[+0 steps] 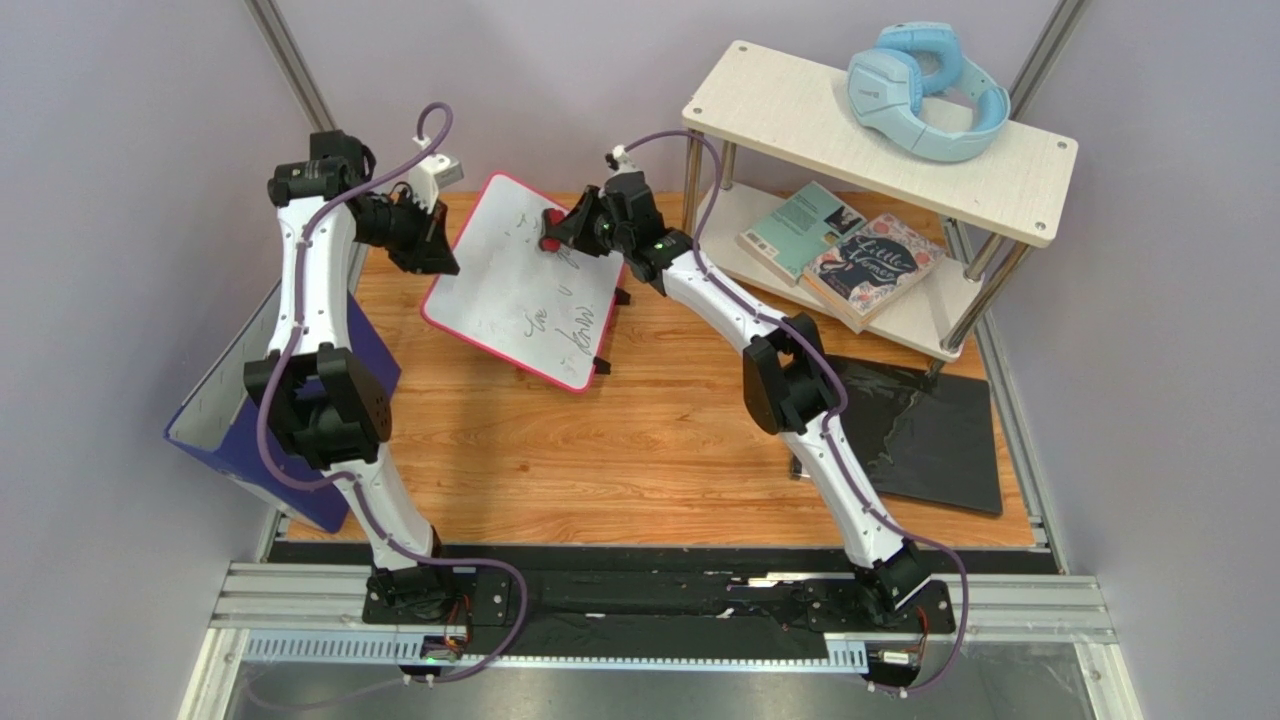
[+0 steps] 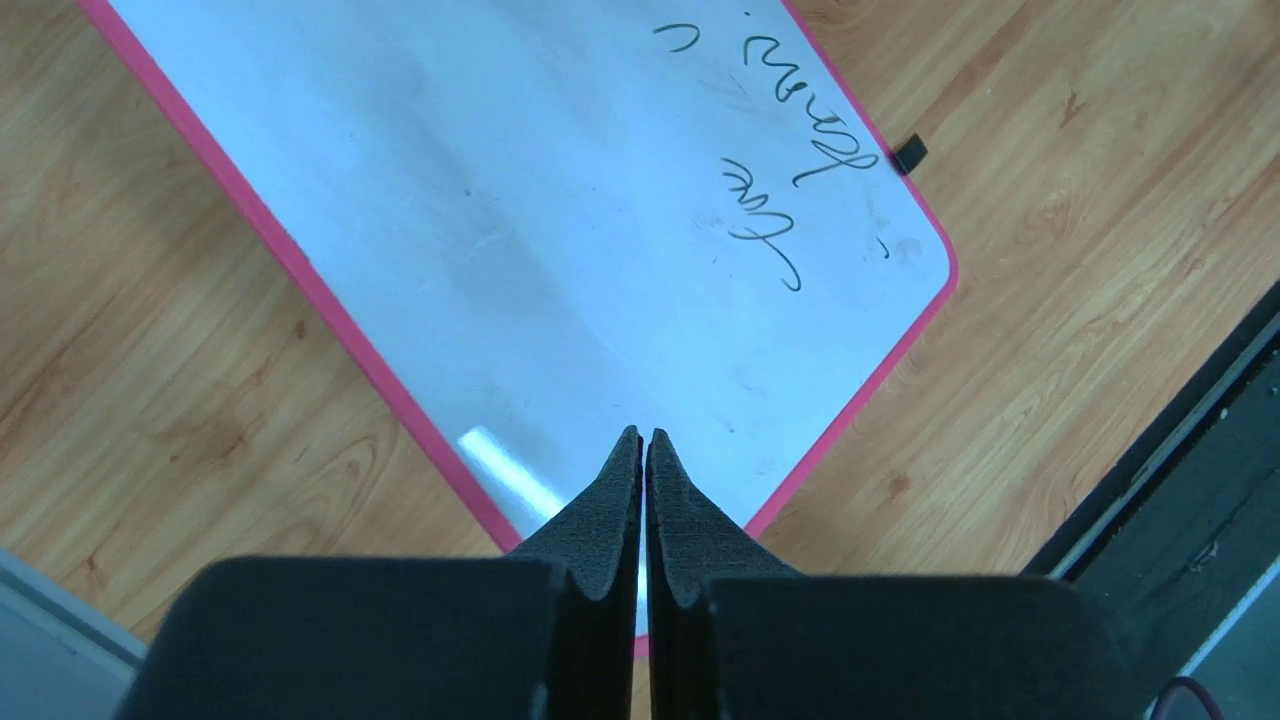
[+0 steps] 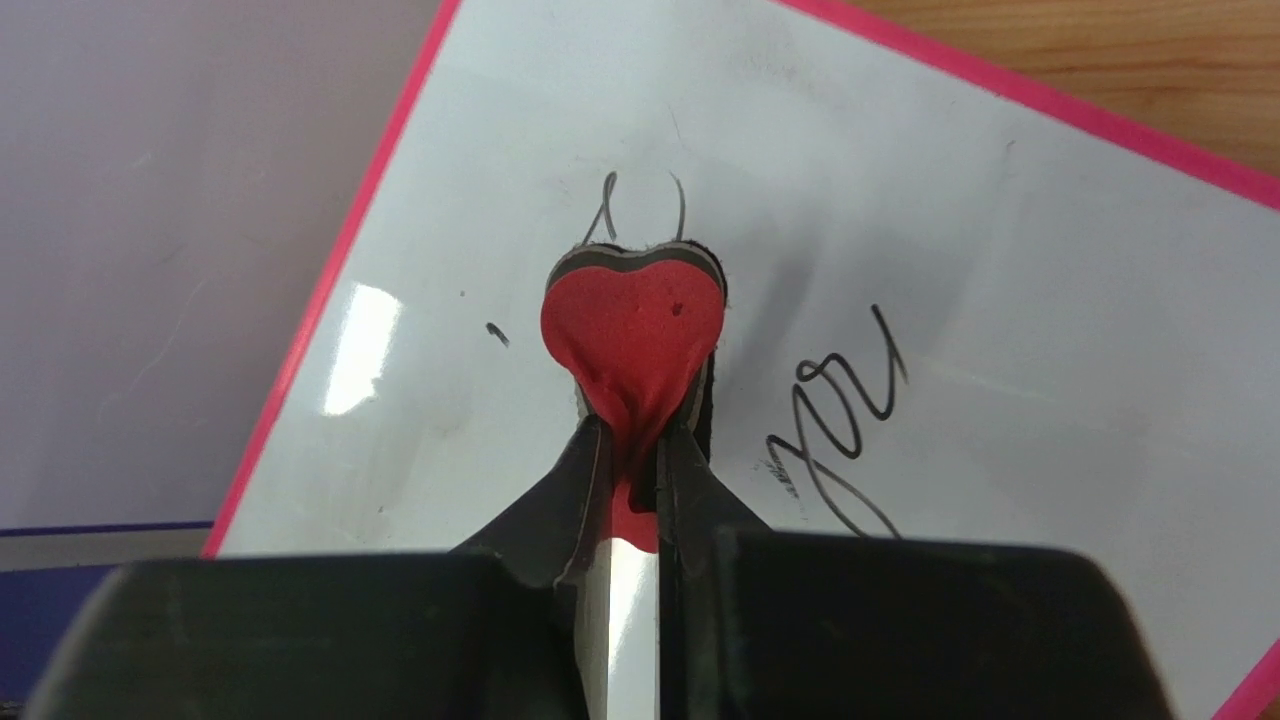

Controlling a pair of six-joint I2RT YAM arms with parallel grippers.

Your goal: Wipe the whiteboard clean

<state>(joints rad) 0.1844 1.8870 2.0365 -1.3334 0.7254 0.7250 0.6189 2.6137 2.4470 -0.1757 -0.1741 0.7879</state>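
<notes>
Top external: wooden table [image 1: 631, 450], grey walls [image 1: 601, 75]; left pincer [image 2: 646, 447] closed, right pincer [image 3: 639, 450] clamps probable eraser [image 3: 631, 323].

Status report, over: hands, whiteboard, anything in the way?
Left hand shut, empty, over the whiteboard edge. Right hand shut on red heart eraser, at the board. Writing partly wiped. No obstruction seen.
</notes>
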